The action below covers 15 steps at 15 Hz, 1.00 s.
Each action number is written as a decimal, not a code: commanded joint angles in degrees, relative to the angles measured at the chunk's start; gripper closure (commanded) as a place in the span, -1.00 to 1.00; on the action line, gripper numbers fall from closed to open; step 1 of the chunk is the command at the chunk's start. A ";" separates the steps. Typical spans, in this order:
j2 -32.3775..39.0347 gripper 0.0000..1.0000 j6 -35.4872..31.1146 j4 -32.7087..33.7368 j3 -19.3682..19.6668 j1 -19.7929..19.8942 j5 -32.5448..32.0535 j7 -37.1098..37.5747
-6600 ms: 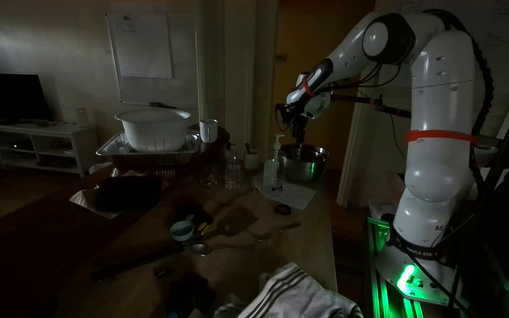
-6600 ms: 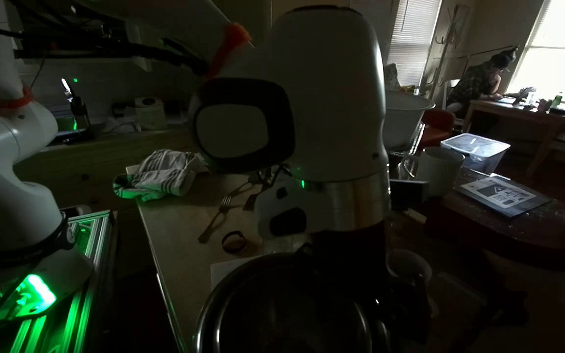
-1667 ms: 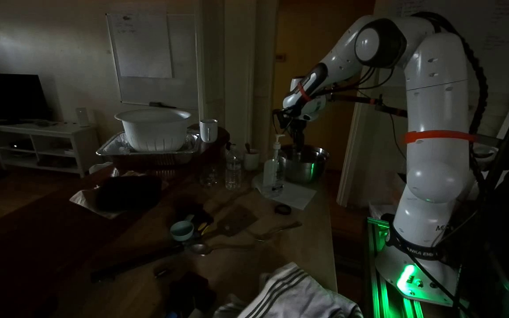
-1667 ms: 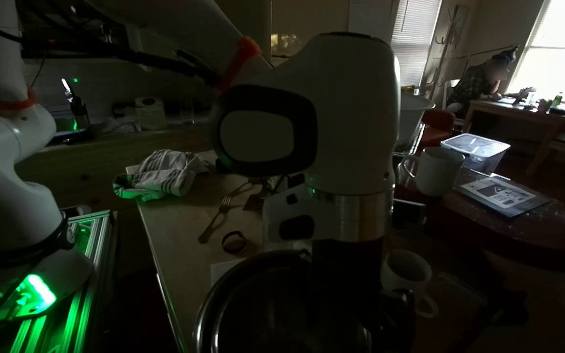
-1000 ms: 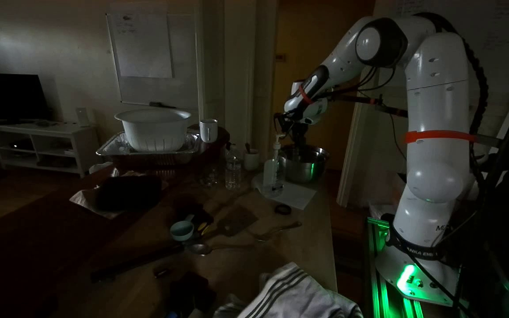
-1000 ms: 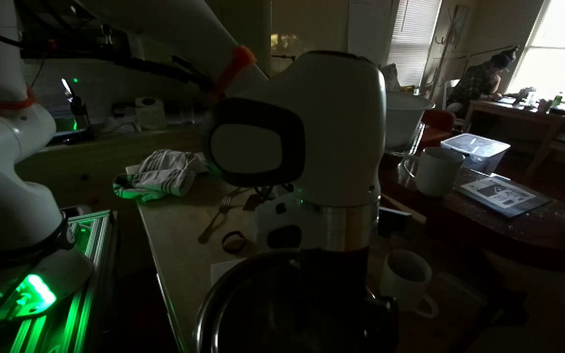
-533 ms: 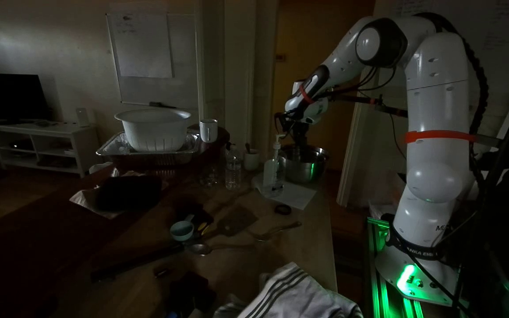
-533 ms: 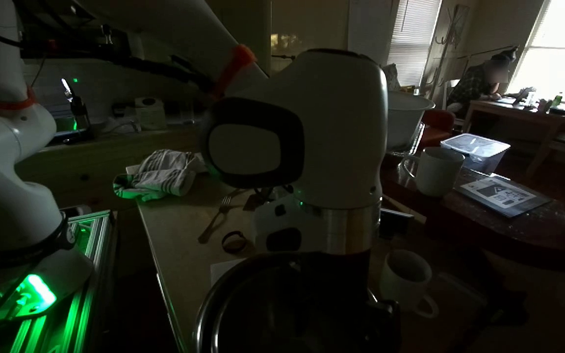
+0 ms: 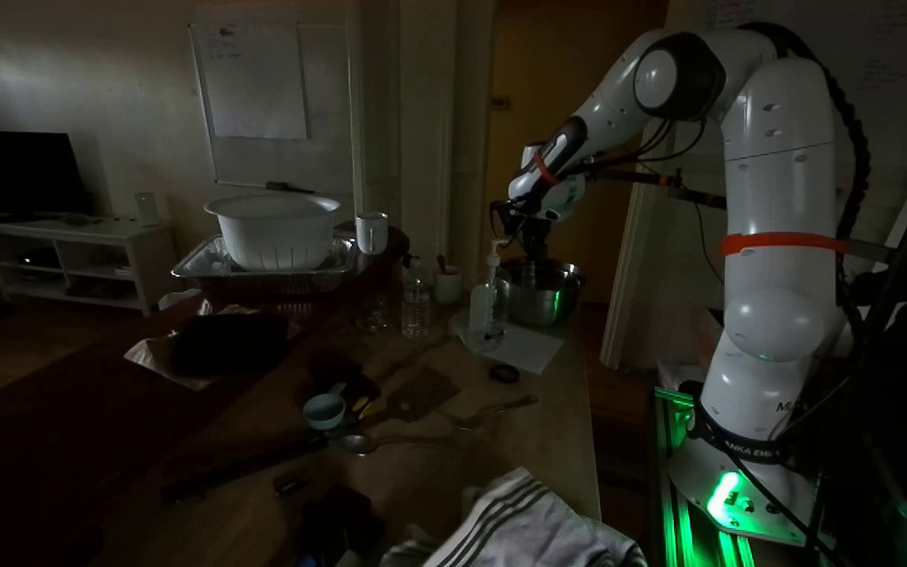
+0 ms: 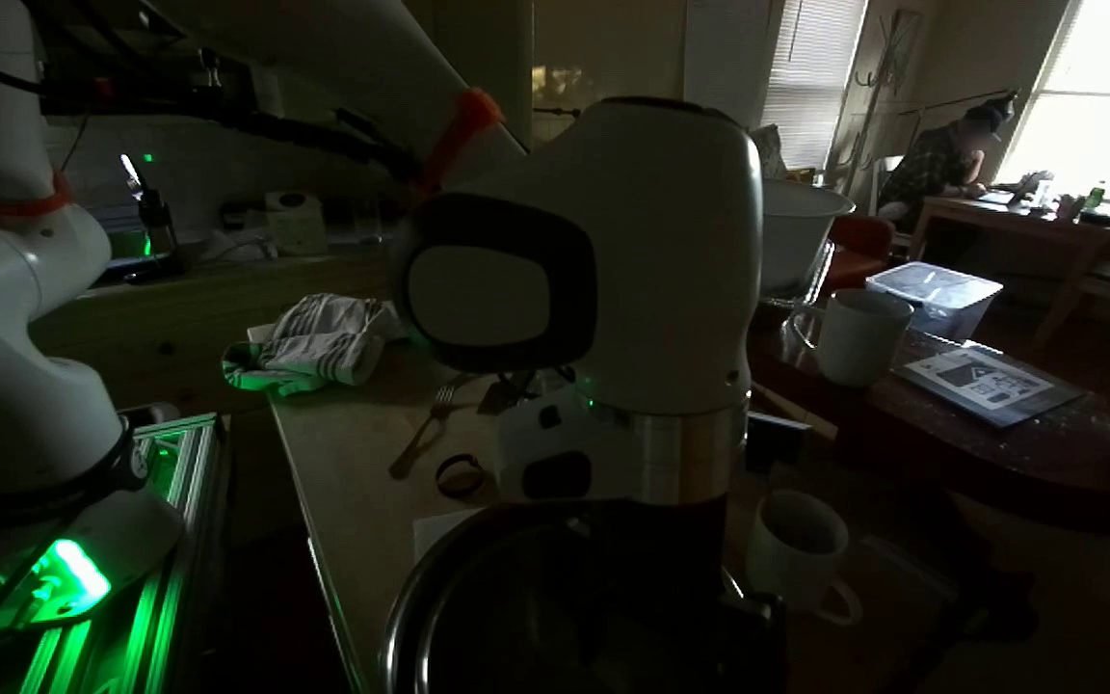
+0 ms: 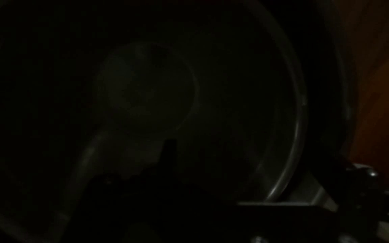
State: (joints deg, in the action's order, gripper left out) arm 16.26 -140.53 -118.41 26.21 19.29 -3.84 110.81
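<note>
Jaws lower, base lettering [image 9: 753,452] "ANKA EMI"

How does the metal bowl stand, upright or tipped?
Upright: in an exterior view, the metal bowl has its roughly level rim on top, the opening facing up.

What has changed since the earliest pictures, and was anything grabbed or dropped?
In both exterior views the arm sits lower than at the start, bringing the pincer down at the metal bowl; more of a white mug now shows. I see nothing taken hold of or let go, though it is very dark there. The bowl is in about the same place; the pump bottle and striped towel haven't moved.
</note>
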 commanded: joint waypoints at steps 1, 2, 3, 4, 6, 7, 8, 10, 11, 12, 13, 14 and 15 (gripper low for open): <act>1.47 -1.00 0.28 1.45 -0.03 0.47 1.11 -0.81; 1.81 -1.00 0.19 1.65 0.05 0.46 0.96 -0.61; 2.01 -1.00 0.24 1.75 0.03 0.53 1.07 -0.65; 2.30 -1.00 0.17 1.95 0.07 0.56 1.08 -0.57; 2.68 -1.00 0.18 2.37 0.17 0.58 1.15 -0.42; 2.96 -1.00 0.18 2.53 0.25 0.52 1.10 -0.33; 3.18 -1.00 0.18 2.53 0.32 0.36 0.81 -0.25; 3.31 -1.00 0.70 2.09 0.23 -0.01 0.57 -0.15; 3.37 -1.00 0.17 1.51 0.36 -0.55 -0.25 0.30; 3.42 -1.00 0.36 1.29 0.20 -0.66 -0.17 0.12; 3.56 -1.00 0.38 1.05 0.12 -0.91 -0.23 0.07; 3.76 -1.00 0.27 0.92 0.16 -1.21 -0.52 0.21; 3.88 -1.00 0.39 0.83 0.13 -1.44 -0.64 0.21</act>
State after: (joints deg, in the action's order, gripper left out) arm 19.52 -140.49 -117.09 26.18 18.76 -3.88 110.81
